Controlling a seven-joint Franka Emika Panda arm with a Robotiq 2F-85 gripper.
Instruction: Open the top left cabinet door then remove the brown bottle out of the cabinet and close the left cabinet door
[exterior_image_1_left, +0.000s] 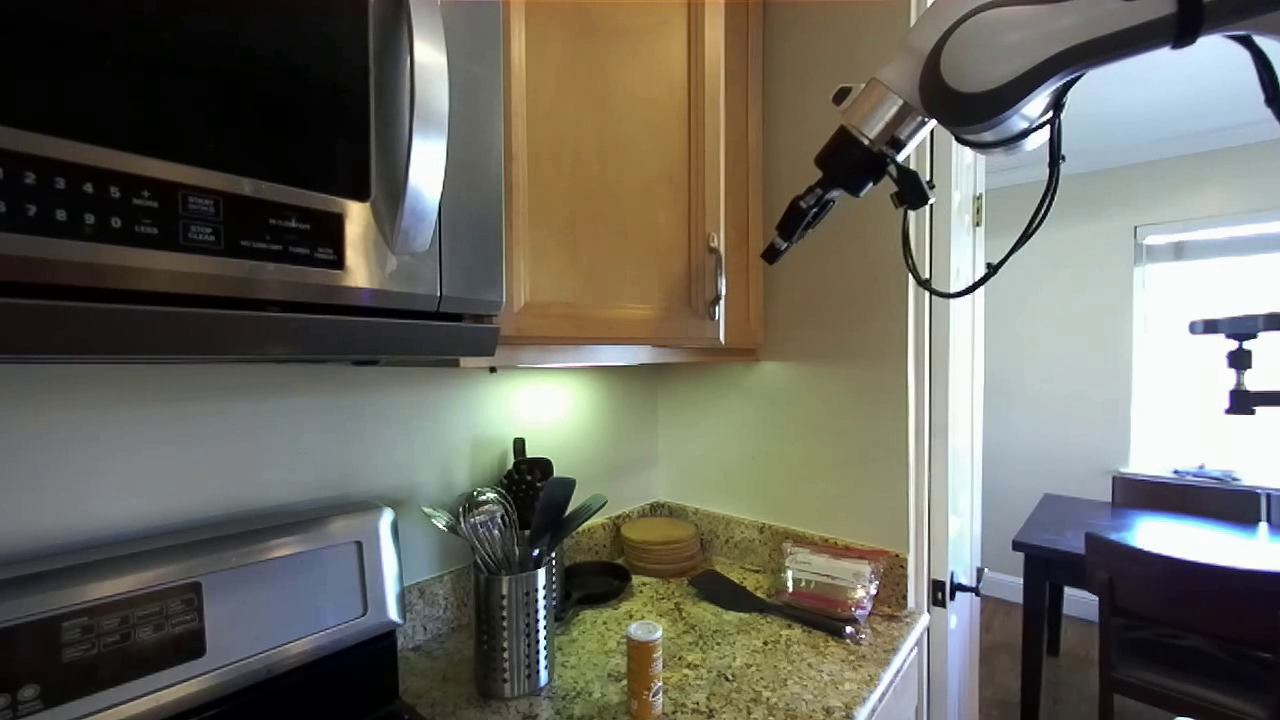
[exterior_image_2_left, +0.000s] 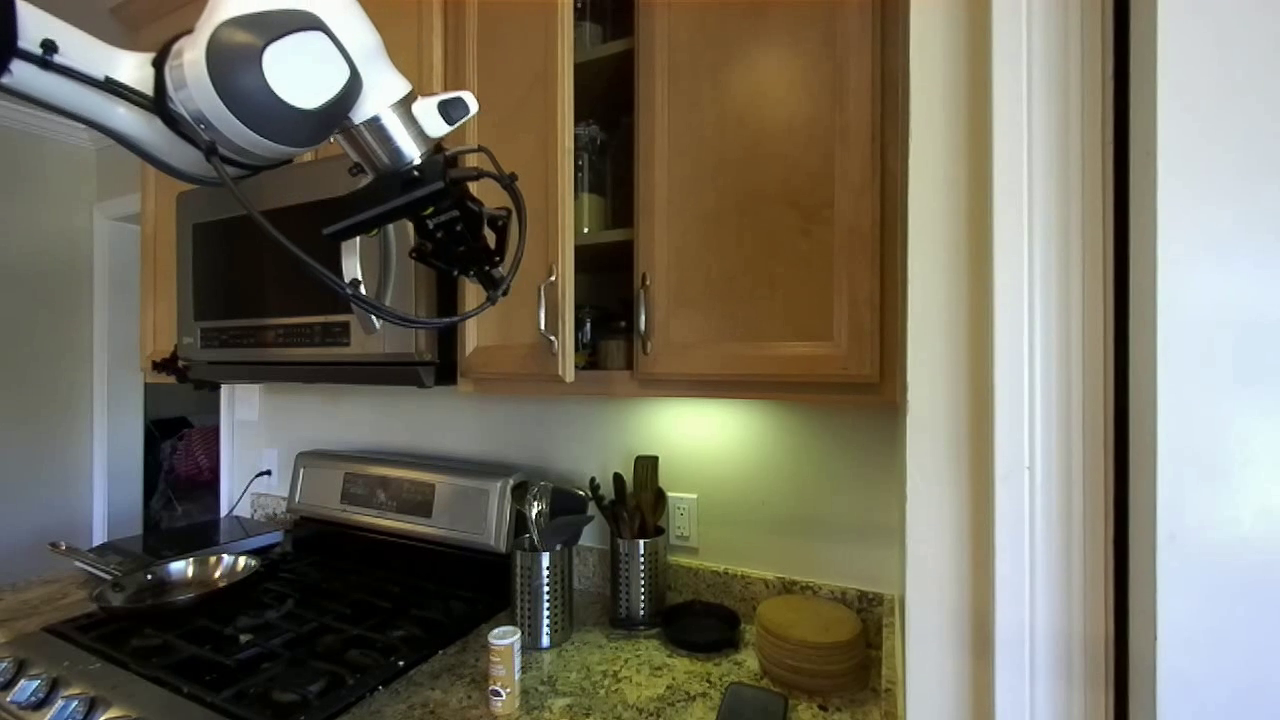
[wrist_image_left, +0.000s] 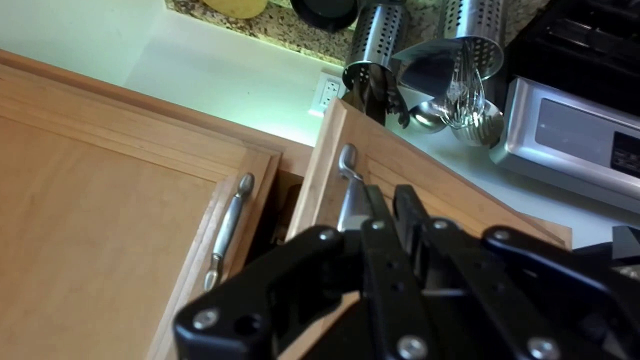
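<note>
The top left cabinet door (exterior_image_1_left: 605, 180) (exterior_image_2_left: 515, 200) stands ajar, with a gap beside the right door. Its silver handle (exterior_image_2_left: 547, 310) also shows in the wrist view (wrist_image_left: 347, 160), partly hidden behind my left finger. My gripper (exterior_image_1_left: 772, 253) (exterior_image_2_left: 495, 285) (wrist_image_left: 389, 200) is in front of this door, near the handle. Its fingers are almost together, with a narrow gap and nothing seen between them. The handle lies outside them. The brown bottle (exterior_image_1_left: 645, 672) (exterior_image_2_left: 504, 672), with its pale cap, stands upright on the counter. Inside the cabinet (exterior_image_2_left: 620, 385), jars show on the shelves.
The right door (exterior_image_2_left: 765, 180) is closed. The steel microwave (exterior_image_1_left: 420, 290) (exterior_image_2_left: 300, 280) adjoins the cabinet on the left. Below are the stove (exterior_image_2_left: 330, 610), steel utensil holders (exterior_image_1_left: 513, 640) (exterior_image_2_left: 638, 580), a small black pan (exterior_image_1_left: 592, 582) and a round stack (exterior_image_1_left: 660, 545).
</note>
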